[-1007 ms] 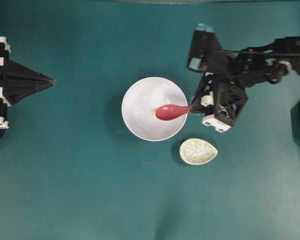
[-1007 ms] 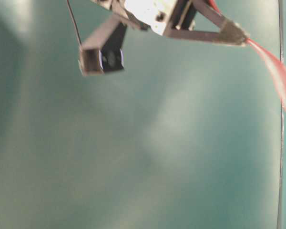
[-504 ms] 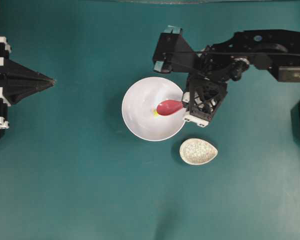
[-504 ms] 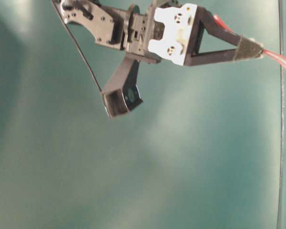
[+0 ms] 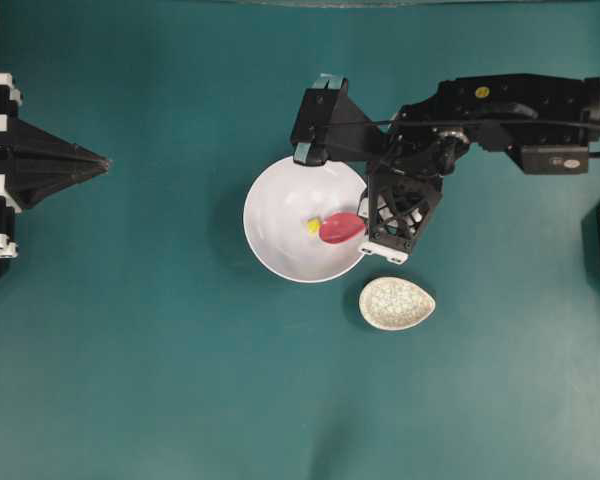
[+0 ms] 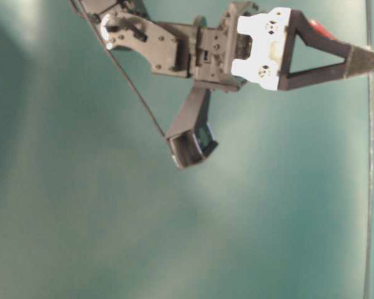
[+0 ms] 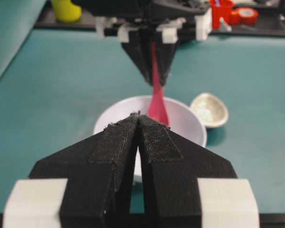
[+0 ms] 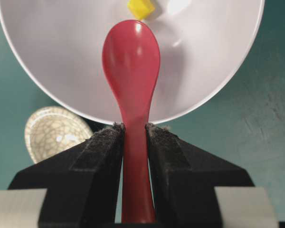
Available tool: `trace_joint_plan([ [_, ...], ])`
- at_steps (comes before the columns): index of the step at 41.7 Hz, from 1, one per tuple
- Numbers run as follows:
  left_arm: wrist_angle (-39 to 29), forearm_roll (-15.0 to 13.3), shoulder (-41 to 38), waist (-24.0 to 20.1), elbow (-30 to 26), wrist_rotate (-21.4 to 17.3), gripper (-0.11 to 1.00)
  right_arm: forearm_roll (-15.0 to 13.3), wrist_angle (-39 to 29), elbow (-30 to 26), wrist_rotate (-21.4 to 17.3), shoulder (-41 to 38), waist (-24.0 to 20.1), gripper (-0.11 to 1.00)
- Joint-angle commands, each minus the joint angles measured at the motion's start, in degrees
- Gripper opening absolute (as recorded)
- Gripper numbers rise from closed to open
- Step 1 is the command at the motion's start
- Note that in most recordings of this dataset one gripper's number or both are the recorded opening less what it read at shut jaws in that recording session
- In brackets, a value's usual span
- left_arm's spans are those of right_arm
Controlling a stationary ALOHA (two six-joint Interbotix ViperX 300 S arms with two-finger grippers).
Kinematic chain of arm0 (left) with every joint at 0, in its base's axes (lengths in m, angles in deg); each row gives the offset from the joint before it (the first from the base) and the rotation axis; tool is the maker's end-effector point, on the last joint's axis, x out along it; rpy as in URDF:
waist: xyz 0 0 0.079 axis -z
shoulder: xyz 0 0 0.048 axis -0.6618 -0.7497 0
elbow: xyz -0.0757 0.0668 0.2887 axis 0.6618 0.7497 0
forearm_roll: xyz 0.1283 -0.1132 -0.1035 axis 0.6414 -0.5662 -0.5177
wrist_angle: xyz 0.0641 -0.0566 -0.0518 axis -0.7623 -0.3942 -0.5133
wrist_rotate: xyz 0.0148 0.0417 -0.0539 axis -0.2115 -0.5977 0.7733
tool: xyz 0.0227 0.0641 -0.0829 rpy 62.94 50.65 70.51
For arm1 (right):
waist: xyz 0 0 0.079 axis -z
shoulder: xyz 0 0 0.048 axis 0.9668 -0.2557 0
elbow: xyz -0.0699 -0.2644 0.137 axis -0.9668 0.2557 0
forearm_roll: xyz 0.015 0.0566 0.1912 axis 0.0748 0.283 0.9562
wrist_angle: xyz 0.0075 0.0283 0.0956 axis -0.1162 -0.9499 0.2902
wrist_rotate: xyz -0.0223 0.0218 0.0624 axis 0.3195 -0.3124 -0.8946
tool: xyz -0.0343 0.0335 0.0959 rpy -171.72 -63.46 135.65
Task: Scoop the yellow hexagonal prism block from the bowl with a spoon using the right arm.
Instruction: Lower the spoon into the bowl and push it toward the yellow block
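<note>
The white bowl [image 5: 275, 215] sits mid-table. Inside it lies the tiny yellow block [image 5: 313, 226], just off the tip of the pink-red spoon [image 5: 340, 228]. My right gripper [image 5: 365, 217] hangs over the bowl's right rim, shut on the spoon's handle. In the right wrist view the spoon [image 8: 132, 61] points into the bowl [image 8: 61, 57], with the block [image 8: 140, 8] right beyond its scoop; I cannot tell whether they touch. The fingers of this gripper [image 8: 134, 127] clamp the handle. My left gripper [image 5: 105, 161] rests far left, shut and empty, as the left wrist view [image 7: 138, 115] confirms.
A small speckled beige spoon rest [image 5: 397, 303] lies on the teal table just below and right of the bowl, close under my right gripper. The right arm's camera housing [image 5: 320, 125] overhangs the bowl's top rim.
My right arm has swung left over the bowl's rim and tipped the spoon more steeply into the bowl, bringing the scoop close to the yellow block. The left arm has not moved.
</note>
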Motion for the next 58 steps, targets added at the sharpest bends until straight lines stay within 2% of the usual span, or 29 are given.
trace_joint_plan([
  [1, 0.3, 0.1, -0.3, -0.1, -0.7, -0.1, 0.00, -0.1, 1.0, -1.3, 0.1, 0.5, -0.2, 0.22],
  [37, 0.3, 0.1, -0.2, -0.2, -0.7, -0.3, 0.00, -0.1, 16.5, -1.3, 1.7, -2.6, -0.4, 0.22],
  [58, 0.2, 0.1, -0.2, -0.1, -0.7, -0.4, 0.00, -0.2, 19.5, -1.3, 2.7, -1.1, -0.4, 0.22],
])
